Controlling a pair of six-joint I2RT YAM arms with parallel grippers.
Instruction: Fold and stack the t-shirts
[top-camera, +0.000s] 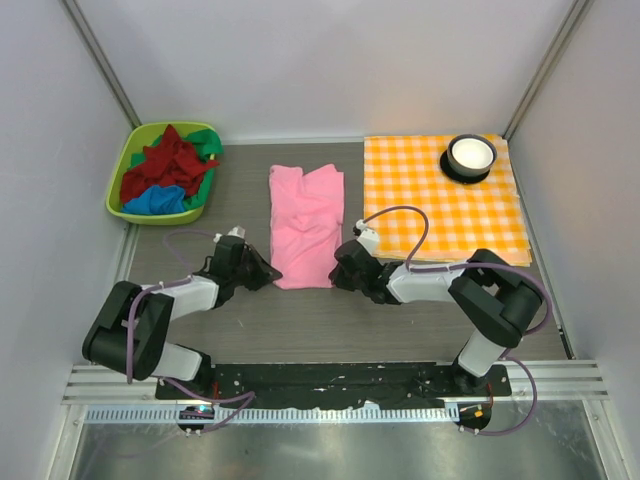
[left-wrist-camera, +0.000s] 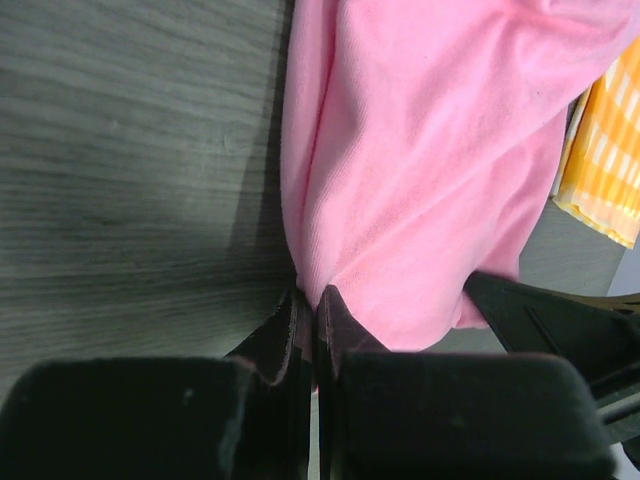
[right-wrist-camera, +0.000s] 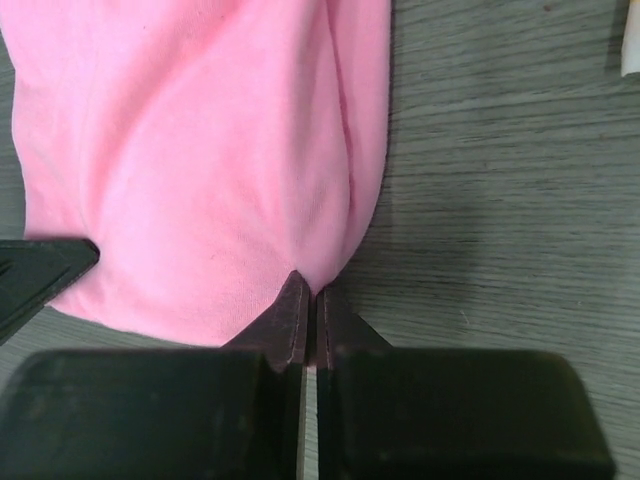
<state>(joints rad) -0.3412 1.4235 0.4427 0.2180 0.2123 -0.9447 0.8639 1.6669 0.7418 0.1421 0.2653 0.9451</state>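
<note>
A light pink t-shirt (top-camera: 304, 222) lies folded lengthwise on the dark wooden table, between my two arms. My left gripper (top-camera: 272, 272) is shut on its near left corner; in the left wrist view the pink cloth (left-wrist-camera: 420, 180) runs into the closed left gripper (left-wrist-camera: 312, 298). My right gripper (top-camera: 337, 274) is shut on its near right corner; in the right wrist view the cloth (right-wrist-camera: 200, 160) is pinched in the closed right gripper (right-wrist-camera: 312, 292). Dark red (top-camera: 166, 165), green (top-camera: 206, 142) and bright blue (top-camera: 154, 201) shirts lie heaped in a green bin.
The green bin (top-camera: 118, 190) stands at the back left. An orange-and-white checked cloth (top-camera: 440, 205) lies at the back right, with a white bowl (top-camera: 470, 153) on a dark coaster on it. Grey walls enclose the table.
</note>
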